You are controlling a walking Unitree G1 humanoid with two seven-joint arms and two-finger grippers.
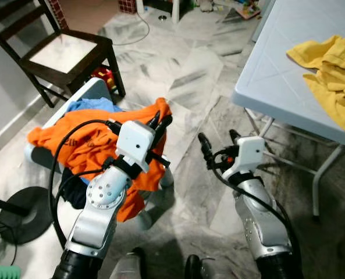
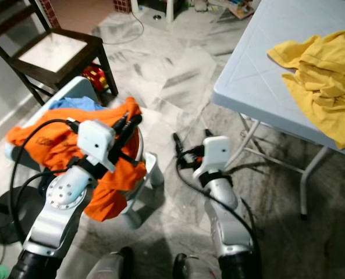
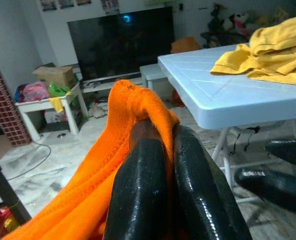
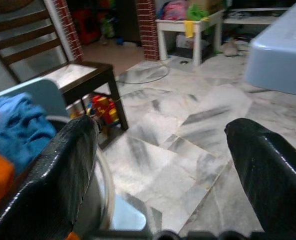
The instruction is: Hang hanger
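**Left gripper pinches the orange shirt**

The left gripper [image 1: 162,122], low in the middle, has its fingers pressed together on a fold of the orange shirt [image 1: 73,139]. The shirt spills over the laundry basket [image 1: 91,88] at the left. The right gripper [image 1: 219,139] sits beside it, fingers wide apart, holding nothing. A yellow cloth [image 1: 329,70] lies on the table [image 1: 277,70], upper right. I cannot see a hanger.
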